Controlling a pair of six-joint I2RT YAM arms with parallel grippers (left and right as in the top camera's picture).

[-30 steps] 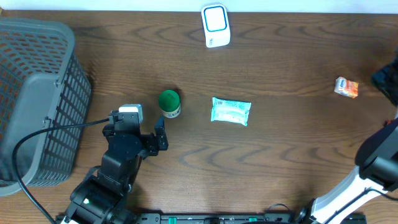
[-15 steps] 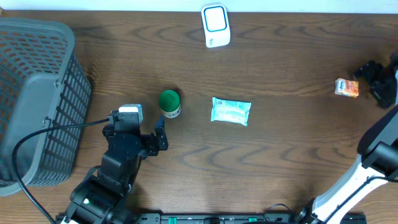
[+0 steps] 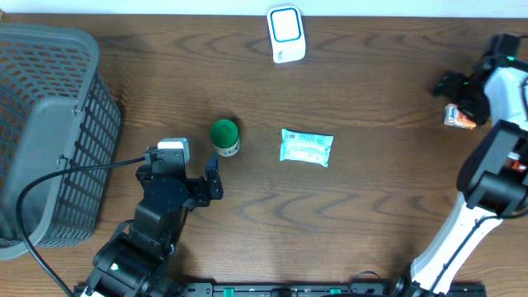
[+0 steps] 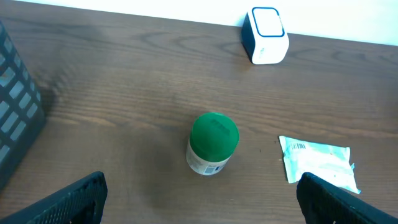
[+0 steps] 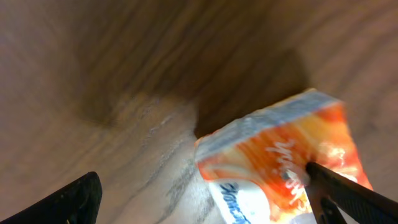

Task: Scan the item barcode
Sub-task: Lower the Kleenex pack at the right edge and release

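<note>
Grey plastic mesh forms the basket (image 3: 49, 124) at the left edge of the table (image 3: 371, 214). Of its inside, only mesh walls and a plain grey floor show. A black cable (image 3: 41, 183) loops across the basket's near side to the left arm.

Just right of the basket, the left gripper (image 4: 202, 205) hangs high with its jaws spread wide and nothing between them. It points at a green-capped bottle (image 3: 224, 136) standing upright just ahead, with bare wood between the bottle and the basket.

Right of the bottle, near it but apart, a pale wipes packet (image 3: 306, 148) lies flat. In the left wrist view a barcode shows at its upper left corner. At the table's far edge the white and blue scanner (image 3: 286, 34) stands well apart from everything, with open wood around it.

A broad stretch of bare table runs from the wipes to the far right, where the orange packet (image 3: 459, 118) lies close to the right edge. The right gripper (image 5: 205, 202) is over it with its jaws wide open. The packet sits toward one finger in the wrist view, and I cannot tell whether that finger touches it.
</note>
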